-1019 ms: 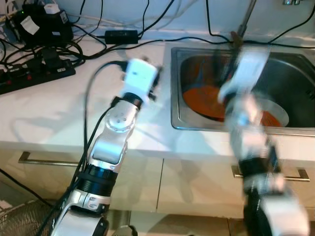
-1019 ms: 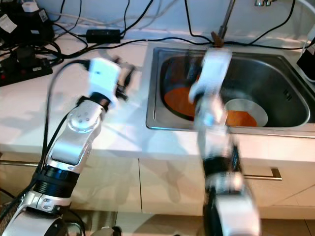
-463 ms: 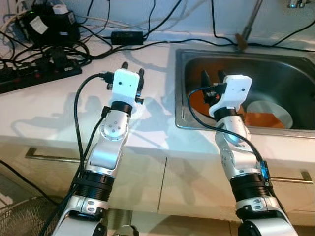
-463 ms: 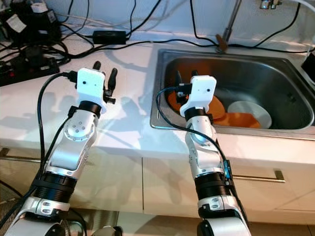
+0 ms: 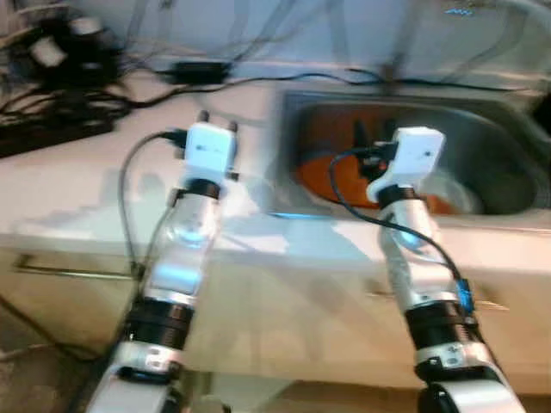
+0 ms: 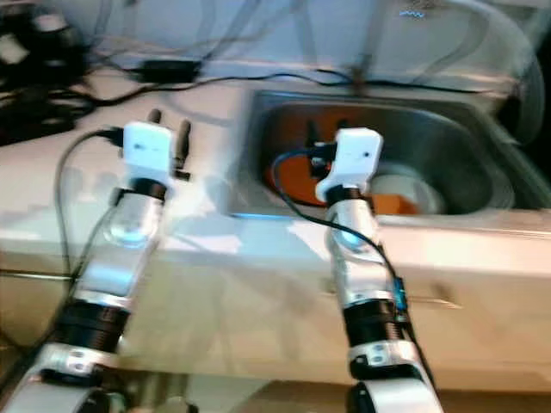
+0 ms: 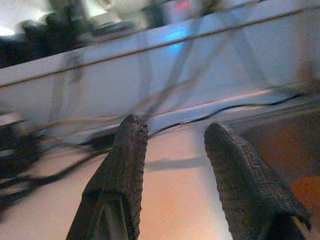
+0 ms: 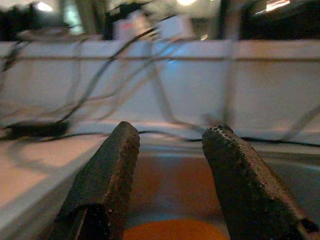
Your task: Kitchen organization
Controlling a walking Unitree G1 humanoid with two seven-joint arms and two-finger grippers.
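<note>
Right gripper [image 5: 368,136] hangs over the near edge of the sink [image 5: 508,129], fingers parted and holding nothing; half a second ago it sat in much the same pose, but the whole head view has since slid and blurred, so the camera has moved while the things stay put. Beyond and below this gripper, inside the sink, lie orange dishes [image 5: 323,168] and, to its right, a pale plate [image 5: 452,185], blurred past telling their number. These look like the things to be put in order, and none is lifted yet. Left gripper [image 5: 217,120] is held above the white worktop [image 5: 77,185], fingers [image 7: 127,170] likewise spread and empty. Past it, dark cables [image 5: 60,95] trail along the wall. With both grippers raised and free, I judge the robot is turning its whole body, not settling for a reach into the sink.
</note>
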